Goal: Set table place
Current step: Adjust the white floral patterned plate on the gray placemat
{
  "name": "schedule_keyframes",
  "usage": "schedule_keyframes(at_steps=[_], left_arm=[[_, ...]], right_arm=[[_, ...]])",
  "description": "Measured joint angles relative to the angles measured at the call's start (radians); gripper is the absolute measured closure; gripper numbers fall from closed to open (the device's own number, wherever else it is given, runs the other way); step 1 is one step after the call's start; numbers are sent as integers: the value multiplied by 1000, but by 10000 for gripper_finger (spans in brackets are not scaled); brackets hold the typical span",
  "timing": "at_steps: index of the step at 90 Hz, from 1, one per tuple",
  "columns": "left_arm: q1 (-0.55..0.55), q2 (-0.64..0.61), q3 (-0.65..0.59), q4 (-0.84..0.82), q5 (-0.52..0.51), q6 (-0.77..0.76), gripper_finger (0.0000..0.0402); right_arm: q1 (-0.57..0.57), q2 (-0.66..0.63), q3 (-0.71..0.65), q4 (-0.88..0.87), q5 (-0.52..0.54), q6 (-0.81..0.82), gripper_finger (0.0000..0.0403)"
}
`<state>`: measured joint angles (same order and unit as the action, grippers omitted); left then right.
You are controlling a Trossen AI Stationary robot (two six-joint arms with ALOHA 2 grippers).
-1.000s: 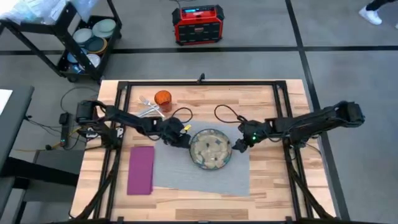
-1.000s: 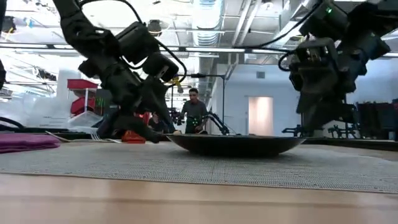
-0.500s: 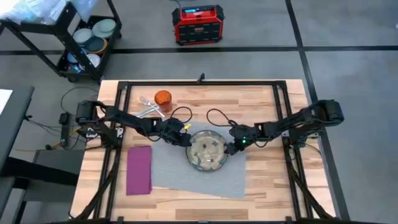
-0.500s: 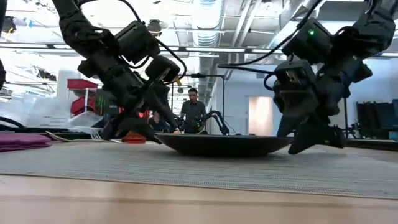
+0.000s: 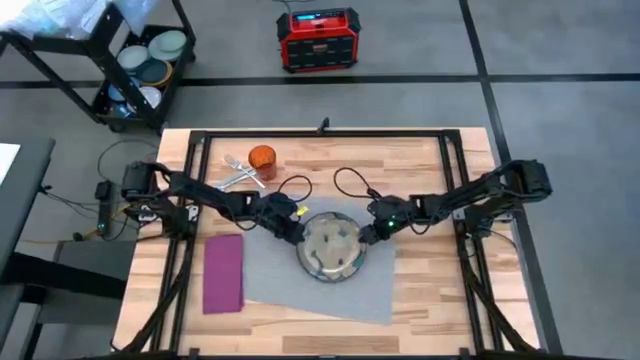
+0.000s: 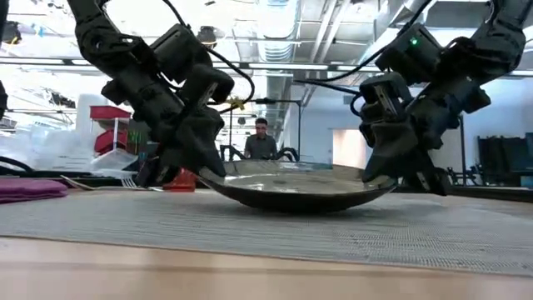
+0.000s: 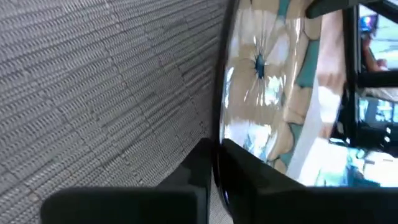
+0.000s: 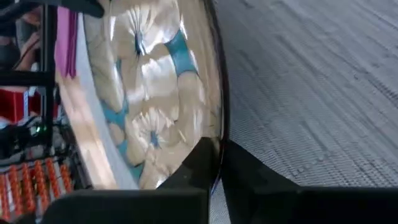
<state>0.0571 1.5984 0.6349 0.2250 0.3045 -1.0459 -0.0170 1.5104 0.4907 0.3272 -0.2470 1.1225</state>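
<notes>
The round beige patterned plate [image 5: 330,247] sits over the grey ribbed mat [image 5: 275,275] in the middle of the table [image 5: 430,300]. My left gripper [image 5: 296,234] is shut on the plate's left rim and my right gripper [image 5: 366,234] on its right rim. In the low view the plate [image 6: 296,187] tilts toward the near edge and shows its inside. A magenta napkin [image 5: 224,272] lies flat by the mat's left edge. The orange cup [image 5: 262,158] and the steel cutlery [image 5: 238,174] rest on the table at the far left. My left gripper pinches the plate's left rim [image 7: 219,118], one finger over the inside and one under the outside. It comes slanting down from the table's left. The plate is tilted; whether its base touches the mat, I cannot tell. My right gripper pinches the plate's right rim [image 8: 219,124], one finger over the patterned inside and one under the outside. It comes slanting down from the table's right, opposite the left gripper.
The black frame rails [image 5: 455,190] run along both sides of the table. The arms' cables [image 5: 350,180] curl in the air above the table behind the plate. A red case [image 5: 318,38] and a cart with dishes [image 5: 150,60] stand on the floor beyond the far edge.
My right gripper has come down and toward the table's left to the plate's right rim and shut on it. My left gripper has kept its hold. The plate has shifted slightly toward the near left and tipped, its inside now facing the near edge.
</notes>
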Motion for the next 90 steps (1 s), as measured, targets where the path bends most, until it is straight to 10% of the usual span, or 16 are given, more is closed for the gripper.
schedule_keyframes(at_steps=[60, 90], left_arm=[[-54, -431, -28, -816, 35, 218, 401], [-26, -402, -55, -818, -48, 220, 292]], right_arm=[[49, 432, 555, -102, -88, -103, 398], [89, 386, 564, -247, 14, -187, 255]])
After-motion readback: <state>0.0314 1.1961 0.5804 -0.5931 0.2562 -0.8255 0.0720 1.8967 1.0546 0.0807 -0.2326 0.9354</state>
